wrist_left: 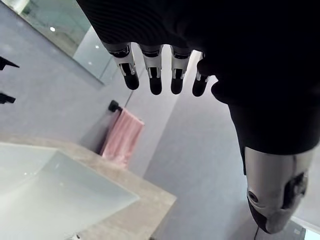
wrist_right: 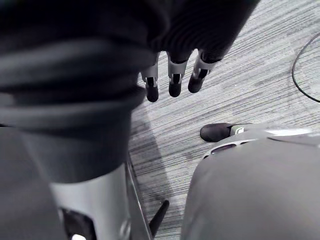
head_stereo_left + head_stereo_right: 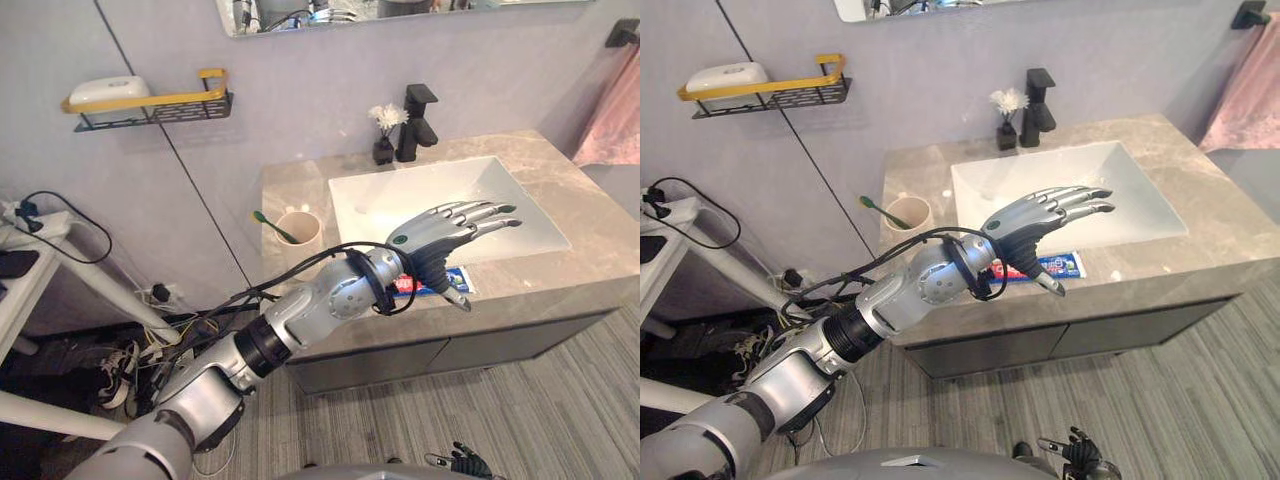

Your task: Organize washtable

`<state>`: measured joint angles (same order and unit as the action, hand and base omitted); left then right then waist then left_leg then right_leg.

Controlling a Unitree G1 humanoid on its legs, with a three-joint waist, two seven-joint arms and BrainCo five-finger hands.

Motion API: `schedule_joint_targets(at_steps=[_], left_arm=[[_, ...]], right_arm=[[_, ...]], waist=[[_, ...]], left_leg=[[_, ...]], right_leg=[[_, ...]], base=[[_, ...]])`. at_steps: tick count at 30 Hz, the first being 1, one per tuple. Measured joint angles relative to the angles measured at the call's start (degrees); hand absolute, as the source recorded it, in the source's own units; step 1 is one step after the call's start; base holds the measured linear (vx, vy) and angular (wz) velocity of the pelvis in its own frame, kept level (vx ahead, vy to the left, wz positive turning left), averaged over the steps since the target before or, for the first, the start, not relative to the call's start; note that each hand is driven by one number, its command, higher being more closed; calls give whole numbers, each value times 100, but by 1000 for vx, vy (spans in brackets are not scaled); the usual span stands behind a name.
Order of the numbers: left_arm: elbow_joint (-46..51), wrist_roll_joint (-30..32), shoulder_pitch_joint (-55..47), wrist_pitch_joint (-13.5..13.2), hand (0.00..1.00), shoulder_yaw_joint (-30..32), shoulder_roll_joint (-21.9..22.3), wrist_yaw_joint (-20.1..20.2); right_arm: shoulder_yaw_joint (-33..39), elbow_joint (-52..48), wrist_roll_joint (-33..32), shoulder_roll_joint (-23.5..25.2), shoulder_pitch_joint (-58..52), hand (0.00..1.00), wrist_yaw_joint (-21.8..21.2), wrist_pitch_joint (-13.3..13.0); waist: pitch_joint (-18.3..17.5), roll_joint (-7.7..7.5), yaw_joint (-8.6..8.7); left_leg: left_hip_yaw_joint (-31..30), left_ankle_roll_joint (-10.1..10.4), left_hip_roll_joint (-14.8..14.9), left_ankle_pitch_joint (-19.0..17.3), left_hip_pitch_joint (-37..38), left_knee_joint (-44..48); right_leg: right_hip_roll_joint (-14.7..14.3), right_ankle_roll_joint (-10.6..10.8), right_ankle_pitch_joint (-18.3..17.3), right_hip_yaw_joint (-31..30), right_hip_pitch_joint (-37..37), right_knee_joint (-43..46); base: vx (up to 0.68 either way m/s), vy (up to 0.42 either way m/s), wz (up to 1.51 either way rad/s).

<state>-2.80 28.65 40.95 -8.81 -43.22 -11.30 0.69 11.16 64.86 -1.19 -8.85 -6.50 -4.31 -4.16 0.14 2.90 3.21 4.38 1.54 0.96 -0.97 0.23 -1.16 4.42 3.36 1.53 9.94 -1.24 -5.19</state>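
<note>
Print on the toothpaste tube (image 3: 1065, 265) is too small to read.

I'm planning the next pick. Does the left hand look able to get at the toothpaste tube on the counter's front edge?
Probably yes. The left hand hangs open just above the toothpaste tube, with nothing between them. The cup stands off to the side, out of the way.

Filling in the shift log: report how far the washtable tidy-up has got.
Partly done: the toothbrush stands in the cup at the counter's left. In hand: nothing; the left hand hovers open above the toothpaste tube by the sink's front edge. Left: the tube lies loose on the counter and probably needs putting away. The right hand hangs open, low by the floor.
</note>
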Motion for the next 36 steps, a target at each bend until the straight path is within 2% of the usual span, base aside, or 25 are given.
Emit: schedule_joint_targets(at_steps=[4, 12, 21, 31, 36], left_arm=[[-126, -2, 5, 15, 0, 0, -11, 26], [-562, -5, -32, 22, 0, -27, -63, 144], [-953, -6, -507, 144, 0, -186, -113, 272], [-1252, -5, -526, 233, 0, -186, -203, 268], [-1315, -5, -539, 253, 0, -183, -211, 257]], right_arm=[[16, -4, -2, 22, 4, 0, 3, -4], [64, -202, -14, -8, -36, 0, 51, -3], [60, -240, -15, -12, 12, 0, 59, -4], [34, -241, -16, 35, 66, 0, 84, -4], [35, -240, -54, 36, 65, 0, 88, -4]], waist=[[10, 11, 83], [108, 99, 105], [253, 90, 107], [342, -17, 110], [349, -19, 113]], left_leg=[[-3, 0, -2, 0, 1, -6], [-31, 9, 11, -6, 39, -9], [-76, 13, 13, -5, 51, -50], [-98, 12, 6, -4, 51, -75], [-101, 12, 3, -4, 50, -79]], right_leg=[[2, 1, 2, 1, 1, 0], [-15, 4, 24, 58, -77, -1], [-13, 9, 21, 143, -90, -34], [-6, 11, 21, 187, -96, -27], [-3, 11, 21, 191, -93, -41]], base=[[0, 0, 0], [-1, -3, 1], [-9, 2, 2], [6, -1, 0], [0, 0, 0]])
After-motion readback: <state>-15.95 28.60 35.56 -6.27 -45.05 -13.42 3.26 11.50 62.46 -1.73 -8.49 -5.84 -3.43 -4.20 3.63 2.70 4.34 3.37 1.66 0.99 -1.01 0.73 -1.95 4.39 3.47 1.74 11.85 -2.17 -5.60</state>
